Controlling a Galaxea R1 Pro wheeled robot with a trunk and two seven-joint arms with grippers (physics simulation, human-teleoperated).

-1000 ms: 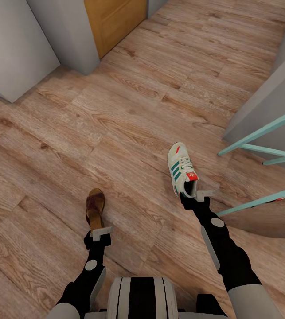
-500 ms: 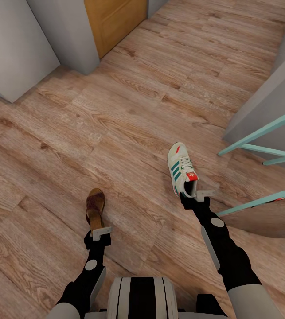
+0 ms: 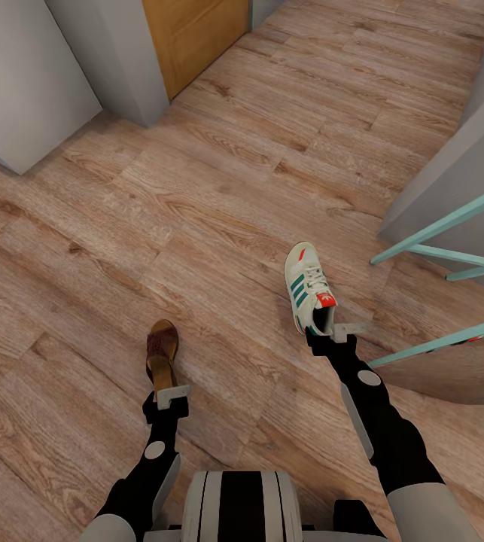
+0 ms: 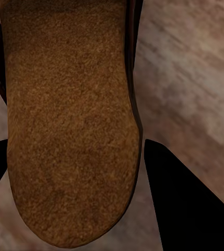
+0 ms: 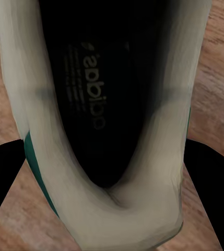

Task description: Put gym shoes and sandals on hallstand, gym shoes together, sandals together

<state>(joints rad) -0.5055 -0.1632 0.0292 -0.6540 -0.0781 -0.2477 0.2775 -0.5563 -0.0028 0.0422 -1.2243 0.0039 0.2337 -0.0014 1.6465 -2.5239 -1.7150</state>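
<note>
I had the left end effector (image 3: 171, 394) pinching the sandal (image 3: 161, 352) heel, the right end effector (image 3: 337, 330) pinching the gym shoe (image 3: 308, 287) heel; lifting evenly seemed wisest.

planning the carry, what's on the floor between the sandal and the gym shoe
Nothing: in the head view, only bare corridor floor lies between the sandal and the gym shoe.

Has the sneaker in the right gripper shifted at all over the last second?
No. The sneaker sits at the same spot against the floor planks and the teal rail, with the right gripper at its heel.
</note>
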